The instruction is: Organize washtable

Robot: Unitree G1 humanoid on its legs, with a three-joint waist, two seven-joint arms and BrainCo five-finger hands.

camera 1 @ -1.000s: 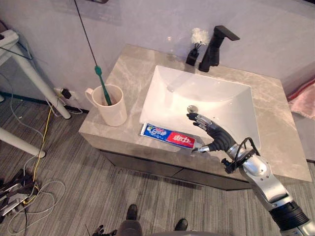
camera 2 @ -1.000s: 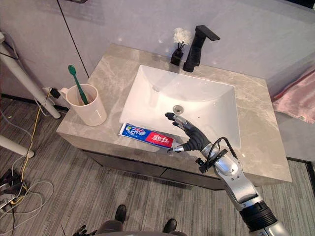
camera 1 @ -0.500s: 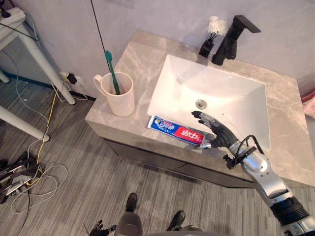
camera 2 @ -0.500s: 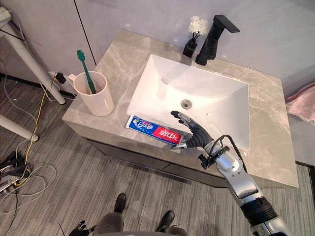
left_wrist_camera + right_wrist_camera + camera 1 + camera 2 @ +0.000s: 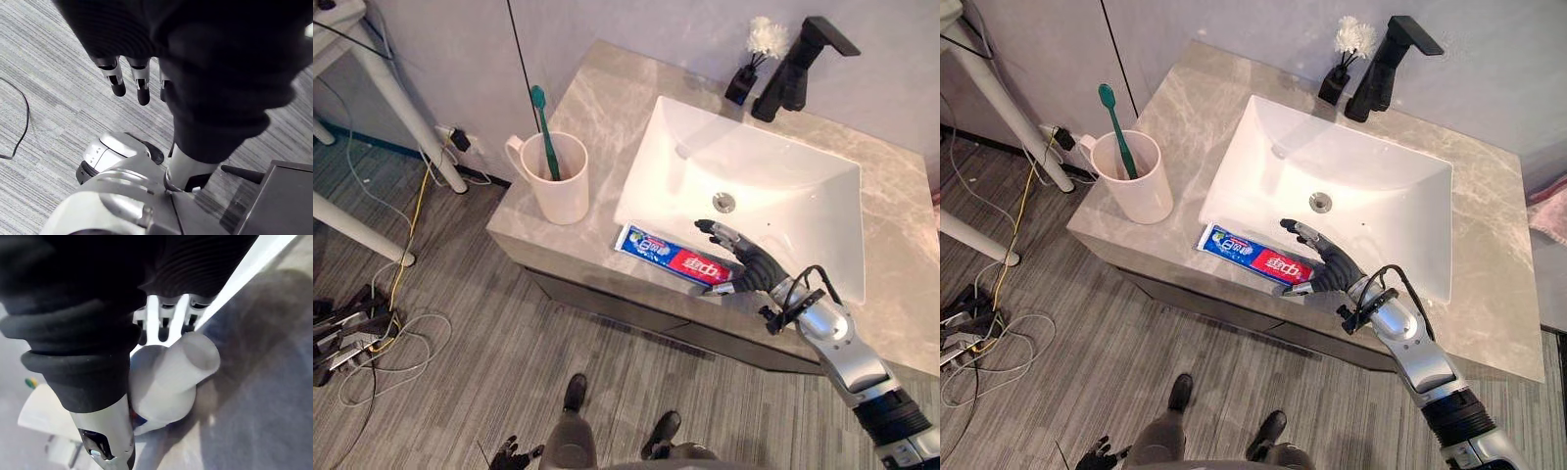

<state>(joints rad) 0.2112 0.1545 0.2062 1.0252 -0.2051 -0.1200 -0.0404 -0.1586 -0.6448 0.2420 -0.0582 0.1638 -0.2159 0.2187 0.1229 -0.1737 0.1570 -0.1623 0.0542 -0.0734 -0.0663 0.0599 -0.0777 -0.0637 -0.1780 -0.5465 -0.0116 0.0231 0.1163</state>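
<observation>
A blue, white and red toothpaste tube (image 5: 674, 258) lies flat on the front strip of the grey marble counter (image 5: 901, 225), just before the white basin (image 5: 754, 166). My right hand (image 5: 756, 271) is at the tube's capped end. Its fingers (image 5: 166, 325) reach out over the white basin, with the thumb (image 5: 105, 431) beside the cap. The hand is open, not closed round the tube. A cream cup (image 5: 558, 181) with a green toothbrush (image 5: 543, 127) in it stands at the counter's left end. My left hand (image 5: 129, 78) hangs open over the floor.
A black tap (image 5: 803, 54) and a small black vase with a white tuft (image 5: 752, 67) stand behind the basin. The counter's front edge runs right below the tube. White table legs (image 5: 416, 127) and loose cables (image 5: 372, 333) are on the floor to the left.
The whole picture has shifted, so the camera has moved. My right hand stays at the tube's capped end, and the tube has not moved.
</observation>
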